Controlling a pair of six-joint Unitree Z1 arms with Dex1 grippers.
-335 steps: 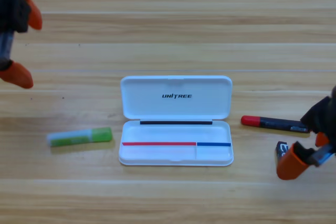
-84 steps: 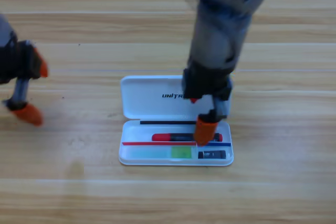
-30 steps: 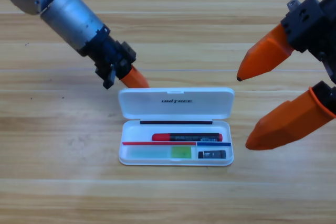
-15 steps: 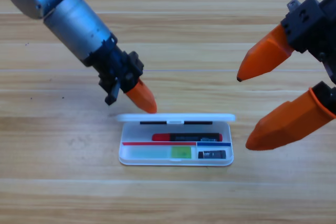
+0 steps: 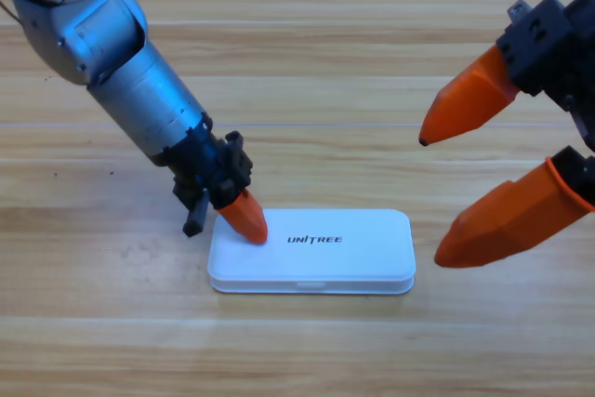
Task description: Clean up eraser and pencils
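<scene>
The white case (image 5: 321, 253) lies shut on the wooden table, its lid down and the lettering facing up. The eraser and the pencils are hidden inside it. My left gripper (image 5: 246, 220) comes in from the upper left, and its orange tip rests shut on the lid's left end, holding nothing. At the picture's right edge my right gripper (image 5: 429, 202) shows large and stands open, its two orange jaws wide apart. It is to the right of the case and not touching it.
The left arm's grey forearm (image 5: 130, 81) slants across the upper left of the table. Bare wood (image 5: 297, 350) lies in front of the case and behind it.
The left gripper has moved down and forward, and the lid has gone from fully open to fully shut, covering the pencils and eraser. The right gripper has moved up and across.
</scene>
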